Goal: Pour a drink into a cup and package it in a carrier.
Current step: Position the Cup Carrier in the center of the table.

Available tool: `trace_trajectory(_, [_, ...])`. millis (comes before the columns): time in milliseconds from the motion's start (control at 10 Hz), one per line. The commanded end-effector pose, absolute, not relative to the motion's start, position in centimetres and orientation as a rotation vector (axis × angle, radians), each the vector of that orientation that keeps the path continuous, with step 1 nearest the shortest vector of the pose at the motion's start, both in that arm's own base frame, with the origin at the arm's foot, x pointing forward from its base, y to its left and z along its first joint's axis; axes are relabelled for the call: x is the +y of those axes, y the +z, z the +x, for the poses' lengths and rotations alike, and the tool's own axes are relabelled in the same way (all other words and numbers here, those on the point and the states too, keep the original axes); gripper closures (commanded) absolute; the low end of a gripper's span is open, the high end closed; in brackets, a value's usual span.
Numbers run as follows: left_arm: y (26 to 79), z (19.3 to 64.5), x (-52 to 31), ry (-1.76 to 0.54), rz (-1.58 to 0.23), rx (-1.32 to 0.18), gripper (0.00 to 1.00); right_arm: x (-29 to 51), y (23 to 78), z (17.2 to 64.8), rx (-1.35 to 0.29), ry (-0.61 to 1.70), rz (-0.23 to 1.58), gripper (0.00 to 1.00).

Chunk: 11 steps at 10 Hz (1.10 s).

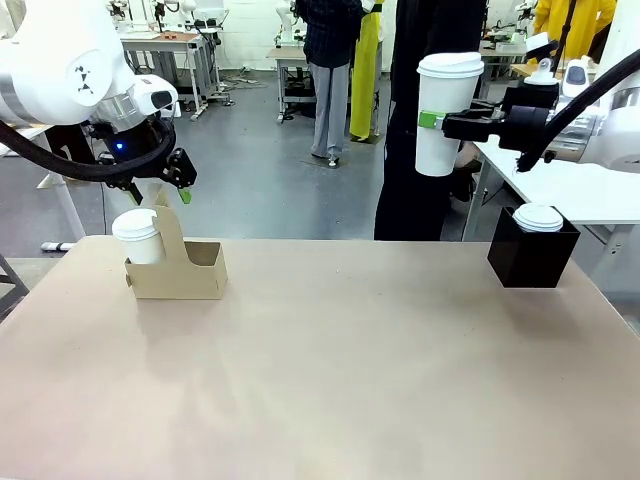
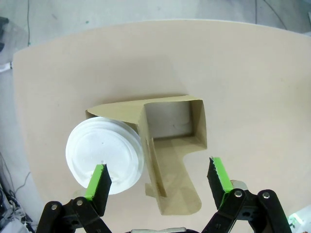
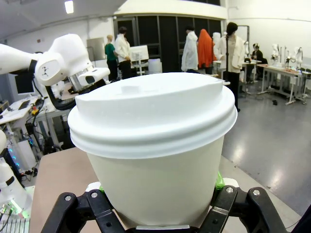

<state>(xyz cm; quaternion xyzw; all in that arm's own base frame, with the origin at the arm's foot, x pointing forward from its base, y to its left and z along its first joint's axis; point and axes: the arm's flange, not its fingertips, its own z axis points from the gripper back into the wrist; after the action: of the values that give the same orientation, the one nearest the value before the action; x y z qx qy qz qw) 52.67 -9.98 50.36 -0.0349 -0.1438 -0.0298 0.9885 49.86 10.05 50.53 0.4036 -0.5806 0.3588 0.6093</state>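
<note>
One matte beige table (image 1: 350,360) is carrying one brown cardboard carrier (image 1: 190,275), a low box with two square pockets and one flat upright handle (image 1: 170,225). One white short cup (image 1: 140,240) with a round lid is standing upright in the pocket toward the robot's left. The left claw (image 2: 159,178) is hanging released above, jaws apart either side of the handle. Farther right, one black box (image 1: 530,258) is bearing one white lid (image 1: 538,216). Beyond, the right claw (image 1: 438,121) is clenching the tall, tapered, lidded paper cup (image 1: 440,150) in the air, its long axis vertical and its lid up.

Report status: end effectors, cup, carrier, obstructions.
Left end effector open over carrier handle. Right end effector shut on lidded cup, held high. Another cup fills one pocket; other pocket free. Black box stands aside.
</note>
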Motion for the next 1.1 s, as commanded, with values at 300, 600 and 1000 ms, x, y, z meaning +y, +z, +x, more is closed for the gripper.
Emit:
trace_trajectory(300, [50.7,54.2,-9.1,-0.005,-0.003,-0.29,0.63,10.3,50.8,49.8,-1.353,0.826,0.943,0.19])
trace_trajectory(600, [50.5,54.5,-9.1,-0.019,-0.019,-0.276,1.0,10.3,50.8,49.8,-1.353,0.826,0.943,0.19])
trace_trajectory(1000, [50.1,54.9,-9.1,-0.03,-0.053,-0.246,1.0,10.3,50.8,49.8,-1.353,0.826,0.943,0.19])
